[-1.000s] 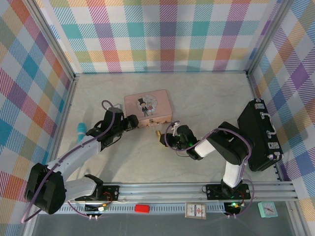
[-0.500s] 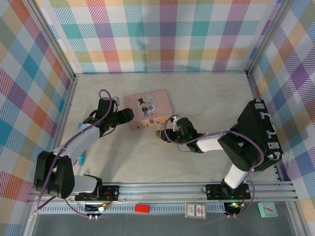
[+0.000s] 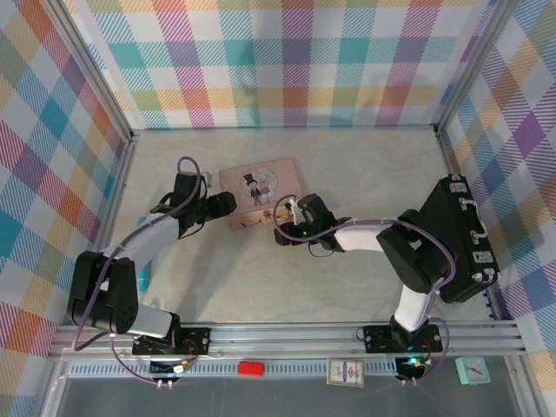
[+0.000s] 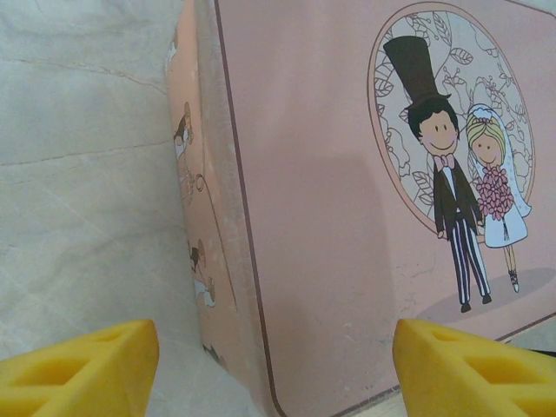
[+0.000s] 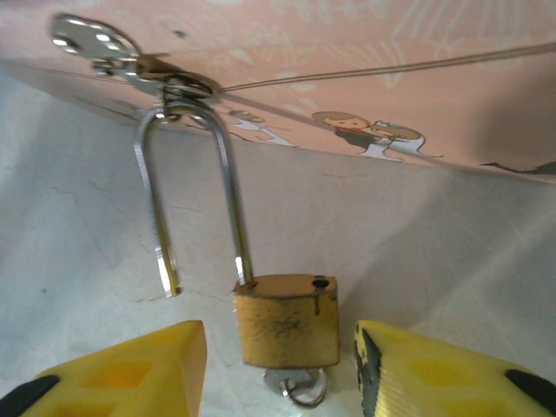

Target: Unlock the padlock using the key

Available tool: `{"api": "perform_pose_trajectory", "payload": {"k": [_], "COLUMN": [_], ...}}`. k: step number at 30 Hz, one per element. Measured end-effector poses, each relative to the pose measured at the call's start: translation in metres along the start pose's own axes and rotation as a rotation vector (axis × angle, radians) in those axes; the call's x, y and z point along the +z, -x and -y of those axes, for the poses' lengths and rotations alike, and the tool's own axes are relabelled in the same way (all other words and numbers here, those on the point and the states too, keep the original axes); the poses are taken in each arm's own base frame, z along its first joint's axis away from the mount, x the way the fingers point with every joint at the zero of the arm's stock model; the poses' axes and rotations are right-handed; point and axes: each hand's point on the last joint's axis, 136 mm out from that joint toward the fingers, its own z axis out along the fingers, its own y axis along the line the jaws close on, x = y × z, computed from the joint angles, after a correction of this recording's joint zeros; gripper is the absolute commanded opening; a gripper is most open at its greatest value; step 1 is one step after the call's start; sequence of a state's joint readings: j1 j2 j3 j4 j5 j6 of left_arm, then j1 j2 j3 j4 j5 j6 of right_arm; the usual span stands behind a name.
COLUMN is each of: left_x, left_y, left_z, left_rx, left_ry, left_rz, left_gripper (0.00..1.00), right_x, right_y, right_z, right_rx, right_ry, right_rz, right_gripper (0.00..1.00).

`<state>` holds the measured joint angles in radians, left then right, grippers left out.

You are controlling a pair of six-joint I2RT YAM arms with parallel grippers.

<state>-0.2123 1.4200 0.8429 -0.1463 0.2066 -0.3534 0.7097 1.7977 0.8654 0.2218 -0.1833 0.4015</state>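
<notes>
1. At the front wall of the pink tin (image 5: 365, 52), the padlock (image 5: 287, 320) is hooked by its shackle (image 5: 228, 174) through the tin's clasp (image 5: 130, 61). Its brass body lies out over the counter (image 5: 417, 226), and the key (image 5: 295, 388) is seated in the keyway under the body.
2. One shackle leg stands clear of the body with its end bare, so I judge the lock already sprung. What remains is to keep it that way.
3. The right end effector (image 5: 280, 365) is spread wide with a yellow finger on either side of the body. It appears to touch neither side and holds nothing.
4. The left end effector (image 4: 274, 369) is also wide apart with the tin's corner between its fingers (image 4: 78, 365). It grips nothing, and I cannot tell whether a finger touches the tin.
5. To finish well, the right arm should avoid nudging the body toward the free leg — that could snap it shut. Any pinch should land on the key's head, not the brass.
6. The left arm can help by bracing the tin, so that the clasp does not drag the shackle sideways.
</notes>
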Motion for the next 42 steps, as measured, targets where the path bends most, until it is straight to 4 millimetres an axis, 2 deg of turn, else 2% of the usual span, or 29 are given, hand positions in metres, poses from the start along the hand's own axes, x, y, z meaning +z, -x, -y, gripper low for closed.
{"api": "perform_pose_trajectory", "payload": {"k": [4,9,20,29,42], "left_x": [0.003,0.012,0.019,0.024,0.025], "left_y": [0.001,-0.003,-0.005,-0.01,-0.013], "left_z": [0.004,0.004,0.003,0.003,0.008], "left_rx": [0.006,0.003,0.002,-0.002,0.007], "left_ry": [-0.025,-0.036,-0.043,-0.052,-0.062], "left_rz": [0.003,-0.018,-0.028,-0.054,-0.06], "left_gripper": [0.7,0.68,0.64,0.63,0.59], "right_x": [0.007,0.016,0.022,0.021,0.027], "right_y": [-0.001,0.011,0.017,0.015,0.028], "right_z": [0.003,0.001,-0.006,-0.019,-0.024], "right_rx": [-0.02,-0.029,-0.043,-0.01,0.044], "right_ry": [-0.009,-0.001,0.037,0.107,0.135], "right_rz": [-0.015,-0.003,-0.01,-0.029,0.01], "right_gripper": [0.52,0.49,0.29,0.24,0.02]}}
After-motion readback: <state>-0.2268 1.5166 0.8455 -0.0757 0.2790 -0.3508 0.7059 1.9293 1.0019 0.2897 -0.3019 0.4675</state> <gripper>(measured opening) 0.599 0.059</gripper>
